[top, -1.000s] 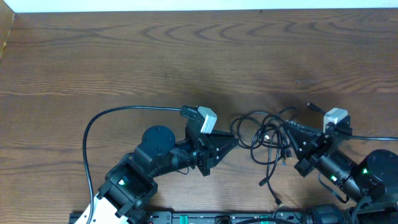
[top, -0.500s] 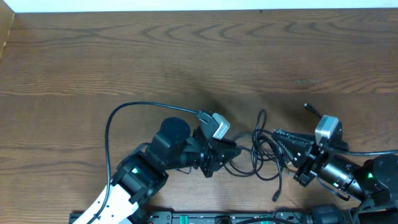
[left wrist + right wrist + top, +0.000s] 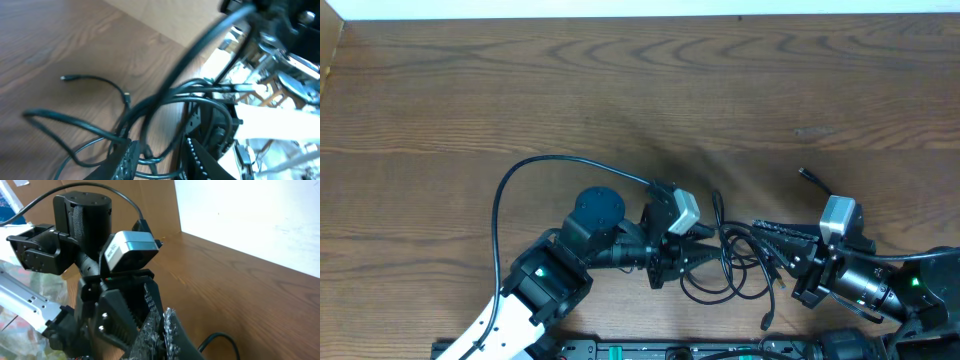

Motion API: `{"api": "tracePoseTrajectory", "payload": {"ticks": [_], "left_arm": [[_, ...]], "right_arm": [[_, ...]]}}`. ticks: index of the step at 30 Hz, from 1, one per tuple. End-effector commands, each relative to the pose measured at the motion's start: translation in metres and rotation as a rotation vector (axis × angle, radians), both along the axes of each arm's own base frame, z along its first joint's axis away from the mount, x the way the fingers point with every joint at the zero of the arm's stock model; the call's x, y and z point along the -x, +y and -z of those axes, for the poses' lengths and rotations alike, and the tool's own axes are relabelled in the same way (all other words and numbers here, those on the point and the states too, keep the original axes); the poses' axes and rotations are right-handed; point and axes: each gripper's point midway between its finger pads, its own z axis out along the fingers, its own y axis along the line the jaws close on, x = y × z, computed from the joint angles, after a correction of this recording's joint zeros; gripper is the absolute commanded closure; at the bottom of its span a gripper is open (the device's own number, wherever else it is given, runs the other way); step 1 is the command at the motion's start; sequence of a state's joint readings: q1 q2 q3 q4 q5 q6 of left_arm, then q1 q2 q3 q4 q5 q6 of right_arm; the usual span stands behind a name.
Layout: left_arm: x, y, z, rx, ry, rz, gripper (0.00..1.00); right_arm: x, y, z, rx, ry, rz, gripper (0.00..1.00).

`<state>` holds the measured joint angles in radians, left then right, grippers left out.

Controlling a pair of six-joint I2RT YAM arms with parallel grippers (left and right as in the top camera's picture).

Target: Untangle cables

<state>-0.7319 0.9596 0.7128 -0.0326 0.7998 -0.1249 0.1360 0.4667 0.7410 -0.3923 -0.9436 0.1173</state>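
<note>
Thin black cables (image 3: 735, 268) are seen loosely tangled near the table's (image 3: 620, 100) front edge, right of centre, with strands threaded between the parted jaws of the raised, outstretched left gripper (image 3: 160, 146), while the right gripper (image 3: 767, 232) is held shut against the tangle, any pinched strand being hidden

A robot lab bench: a wood-grain counter (image 3: 620, 90) runs to a white wall (image 3: 250, 215). Two black robot arms, left (image 3: 550, 280) and right (image 3: 880, 285), sit at its near edge, with a brown board (image 3: 160, 205) behind.
</note>
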Motion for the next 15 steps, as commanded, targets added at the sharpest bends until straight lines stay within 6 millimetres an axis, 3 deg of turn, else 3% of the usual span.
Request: {"api": "tracePoseTrajectory", "payload": {"ticks": [1,6,11,15], "left_arm": [[0.015,-0.005,-0.007,0.02,-0.105,0.104,0.62],[0.025,-0.013,0.0,0.006,-0.251,0.188,0.53],[0.004,-0.016,0.014,-0.065,-0.285,0.094,0.51],[0.001,-0.017,0.016,-0.07,-0.276,0.084,0.47]], "right_arm": [[0.003,0.001,-0.003,0.007,-0.031,-0.014,0.99],[0.007,0.002,-0.003,0.004,-0.029,-0.038,0.99],[0.011,0.004,-0.001,0.002,-0.015,-0.066,0.99],[0.009,0.003,0.0,0.004,-0.01,-0.048,0.99]]}}
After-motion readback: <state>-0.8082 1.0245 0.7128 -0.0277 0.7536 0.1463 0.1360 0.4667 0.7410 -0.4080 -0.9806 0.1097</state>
